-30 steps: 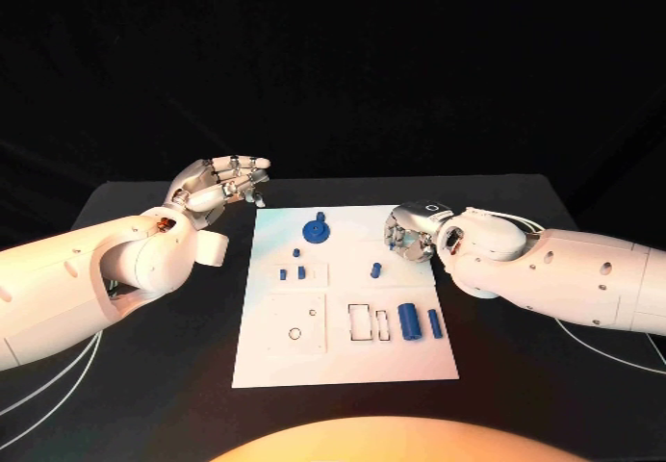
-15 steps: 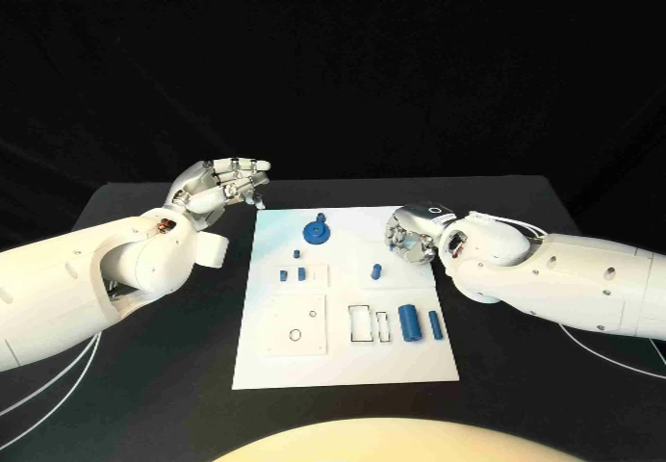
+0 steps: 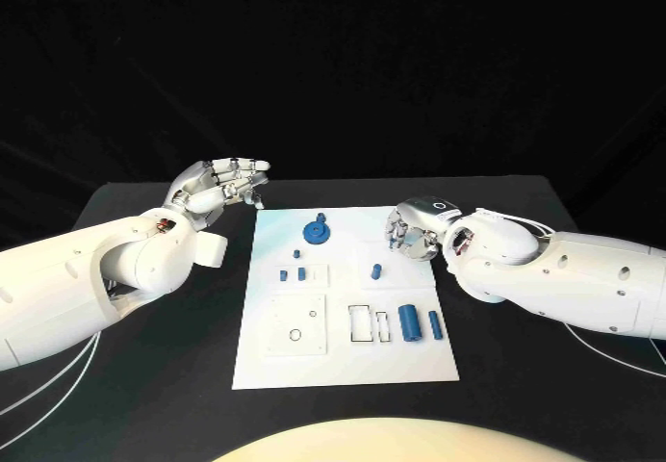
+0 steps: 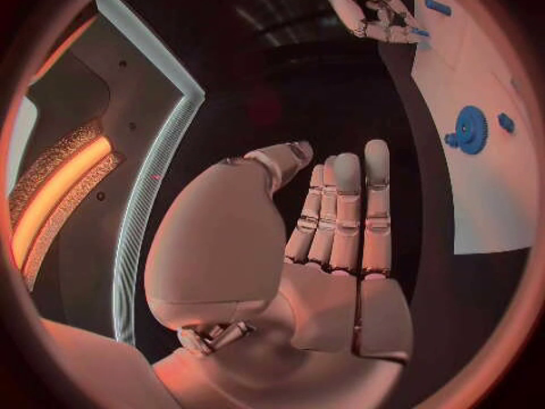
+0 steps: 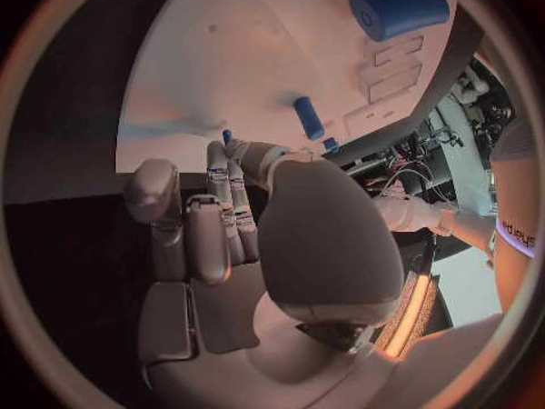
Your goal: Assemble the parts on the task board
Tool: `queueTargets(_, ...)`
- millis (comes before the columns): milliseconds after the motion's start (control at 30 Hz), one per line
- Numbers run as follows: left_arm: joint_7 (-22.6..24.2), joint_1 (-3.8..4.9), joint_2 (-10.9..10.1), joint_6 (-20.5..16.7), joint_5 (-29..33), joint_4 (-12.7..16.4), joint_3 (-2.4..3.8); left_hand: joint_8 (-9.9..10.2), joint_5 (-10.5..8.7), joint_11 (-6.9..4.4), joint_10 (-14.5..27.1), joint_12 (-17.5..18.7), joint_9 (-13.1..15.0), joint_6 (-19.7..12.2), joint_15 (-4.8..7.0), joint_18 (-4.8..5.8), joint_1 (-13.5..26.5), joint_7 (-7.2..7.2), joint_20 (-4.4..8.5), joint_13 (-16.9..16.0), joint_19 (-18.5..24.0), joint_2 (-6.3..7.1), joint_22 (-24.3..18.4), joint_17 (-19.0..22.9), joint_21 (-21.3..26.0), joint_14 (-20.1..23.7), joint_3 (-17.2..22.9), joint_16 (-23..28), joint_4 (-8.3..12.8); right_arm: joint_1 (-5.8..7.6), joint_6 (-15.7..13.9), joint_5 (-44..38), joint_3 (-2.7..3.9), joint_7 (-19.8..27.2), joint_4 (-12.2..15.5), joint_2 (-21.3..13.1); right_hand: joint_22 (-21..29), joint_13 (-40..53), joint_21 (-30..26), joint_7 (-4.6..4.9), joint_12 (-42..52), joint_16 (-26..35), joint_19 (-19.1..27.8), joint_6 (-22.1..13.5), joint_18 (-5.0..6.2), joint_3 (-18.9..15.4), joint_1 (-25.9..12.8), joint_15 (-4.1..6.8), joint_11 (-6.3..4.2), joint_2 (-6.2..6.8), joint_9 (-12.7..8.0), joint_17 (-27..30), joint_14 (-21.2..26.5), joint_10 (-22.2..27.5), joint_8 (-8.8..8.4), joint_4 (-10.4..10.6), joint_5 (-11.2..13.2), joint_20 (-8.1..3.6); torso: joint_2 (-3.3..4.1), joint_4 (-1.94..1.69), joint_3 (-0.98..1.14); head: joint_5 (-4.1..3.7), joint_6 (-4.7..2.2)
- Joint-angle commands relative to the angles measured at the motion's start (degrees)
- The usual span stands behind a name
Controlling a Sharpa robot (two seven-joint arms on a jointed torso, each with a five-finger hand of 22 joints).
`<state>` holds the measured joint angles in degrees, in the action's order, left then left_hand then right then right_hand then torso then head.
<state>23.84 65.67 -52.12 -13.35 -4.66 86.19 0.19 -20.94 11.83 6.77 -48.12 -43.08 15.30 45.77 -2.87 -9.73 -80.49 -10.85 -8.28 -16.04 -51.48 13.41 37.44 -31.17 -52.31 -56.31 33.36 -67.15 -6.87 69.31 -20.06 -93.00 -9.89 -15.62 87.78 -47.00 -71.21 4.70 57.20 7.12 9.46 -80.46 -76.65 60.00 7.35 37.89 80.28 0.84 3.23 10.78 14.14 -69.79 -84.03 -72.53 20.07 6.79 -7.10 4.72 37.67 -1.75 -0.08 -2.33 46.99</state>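
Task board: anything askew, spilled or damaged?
Nothing stands out. The task board lies flat and square on the table, the blue gear and other blue parts sit on it, none off on the black table. The left hand is empty; the right hand holds a small blue part.

There is one white board (image 3: 347, 361) on one black table (image 3: 139, 385). On the board I count seven blue parts. One is a gear (image 3: 318, 232), round and flat, at the far end. One is a thick cylinder (image 3: 410, 321), and one thin rod (image 3: 434, 324) lies just beside it. Four are small pegs: three (image 3: 295, 255) stand together in the middle left of the board, and one (image 3: 376, 270) stands alone nearer to the right edge. There are two white arms, and each one has one silver hand: the left hand (image 3: 219, 185) and the right hand (image 3: 414, 229).
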Motion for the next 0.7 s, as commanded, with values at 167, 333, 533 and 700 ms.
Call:
queueTargets(167, 0.22, 0.05, 0.16, -0.03, -0.39, -0.03, 0.05, 0.18, 0.16, 0.33, 0.52, 0.35, -0.24, -1.13, -0.26, -0.76, -0.62, -0.26, -0.24, 0.29, 0.17, 0.05, -0.09, 0.21, 0.21, 0.51, -0.49, 0.00, 0.22, 0.47, -1.11, -0.27, 0.15, -0.40, 3.23, -1.39, -0.19, 0.00, 0.50, 0.02, -0.30, -0.27, -0.58, 0.24, -0.92, 0.18, -0.75, 0.32, -0.02, -0.02, 0.29, 0.06, -2.00, -0.28, 0.07, -0.12, -0.08, 0.00, -0.12, 0.05, -0.13, 0.23, 0.02)
queueTargets(333, 0.24, 0.05, 0.37, -0.05, -0.42, -0.08, 0.04, 0.19, 0.17, 0.34, 0.55, 0.36, -0.25, -1.18, -0.28, -0.76, -0.63, -0.28, -0.25, 0.31, 0.17, 0.04, -0.09, 0.22, 0.21, 0.52, -0.50, -0.01, 0.23, 0.80, -1.26, -0.44, 0.20, -0.49, 6.67, -1.80, -0.20, 0.00, 0.49, 0.02, -0.34, -0.25, -0.58, 0.22, -0.92, 0.20, -0.88, 0.32, -0.03, 0.02, 0.33, 0.09, -2.00, -0.29, 0.09, -0.13, -0.08, 0.01, -0.14, 0.04, -0.04, 0.72, -0.05)
queueTargets(533, 0.27, 0.03, 0.61, -0.02, -0.43, -0.24, 0.03, 0.19, 0.17, 0.34, 0.55, 0.36, -0.25, -1.18, -0.28, -0.76, -0.63, -0.28, -0.25, 0.31, 0.17, 0.04, -0.09, 0.22, 0.21, 0.52, -0.50, -0.01, 0.23, 0.85, -1.19, -0.56, 0.21, -0.27, 9.78, -0.84, -0.20, 0.00, 0.48, 0.01, -0.37, -0.23, -0.57, 0.21, -0.91, 0.22, -0.93, 0.32, -0.03, 0.04, 0.35, 0.14, -1.99, -0.29, 0.09, -0.15, -0.08, 0.01, -0.14, -0.03, 0.00, 1.85, -0.23)
queueTargets(700, 0.29, 0.02, 0.98, 0.03, -0.50, -0.80, 0.00, 0.20, 0.17, 0.37, 0.60, 0.37, -0.27, -1.27, -0.30, -0.76, -0.65, -0.32, -0.27, 0.33, 0.17, 0.02, -0.08, 0.24, 0.21, 0.52, -0.52, -0.02, 0.25, 0.66, -1.14, -0.75, 0.21, 0.17, 11.77, 1.33, -0.16, 0.00, 0.39, 0.01, -0.41, -0.19, -0.54, 0.17, -0.89, 0.25, -0.99, 0.33, -0.03, 0.08, 0.37, 0.23, -1.96, -0.28, 0.09, -0.19, -0.08, 0.00, -0.27, -0.07, 0.00, 3.49, 0.12)
